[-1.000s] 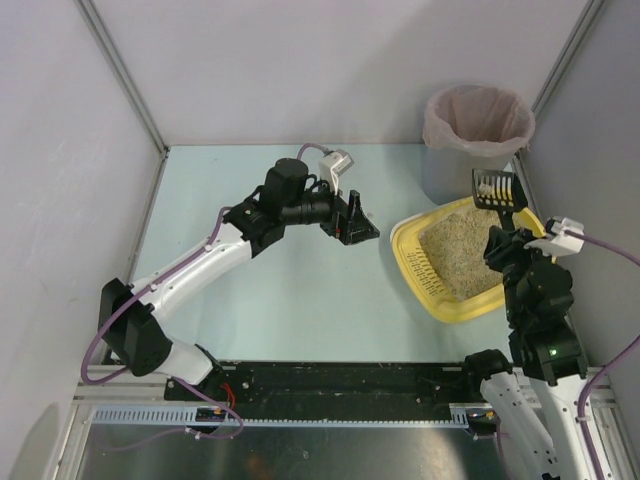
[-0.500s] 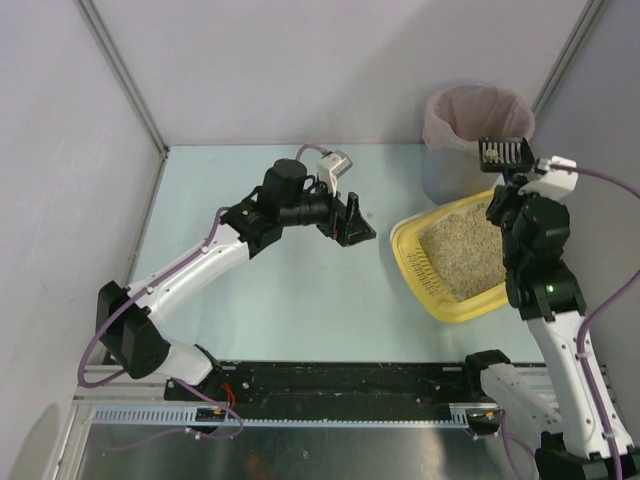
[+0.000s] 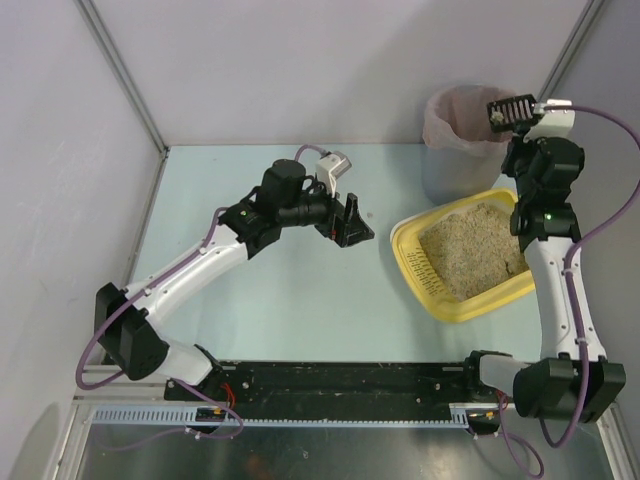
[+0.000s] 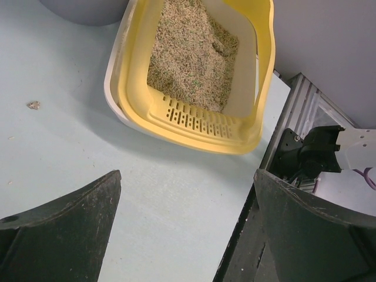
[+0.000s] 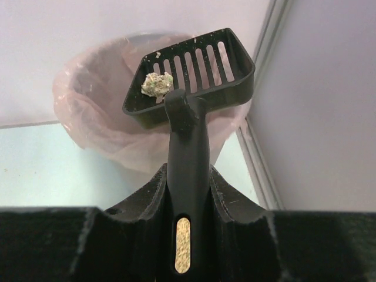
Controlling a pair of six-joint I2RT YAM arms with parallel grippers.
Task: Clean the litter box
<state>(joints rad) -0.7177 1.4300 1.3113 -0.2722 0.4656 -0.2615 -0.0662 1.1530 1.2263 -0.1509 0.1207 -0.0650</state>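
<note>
A: How many things?
B: One yellow litter box point(image 3: 411, 262), beige litter point(image 3: 468, 252) inside, right side of the tabletop point(image 3: 300, 290); one grey bin point(image 3: 452, 165), pink-lined, just behind it.
A: And the tools?
B: Right tool point(image 5: 188, 194) clamps one black scoop point(image 5: 194, 76) carrying one clump point(image 5: 157, 84), up by the bin. Left tool point(image 4: 188, 229) gapes, empty.

The scoop point(image 3: 509, 108) hangs over the bin point(image 3: 447, 165), behind the litter box point(image 3: 420, 268).

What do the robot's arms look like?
The left arm and right arm have white tubes, chunky black joints and looping purple cables. The left hand and right hand are black. A tiny green light glows on the right arm.
</note>
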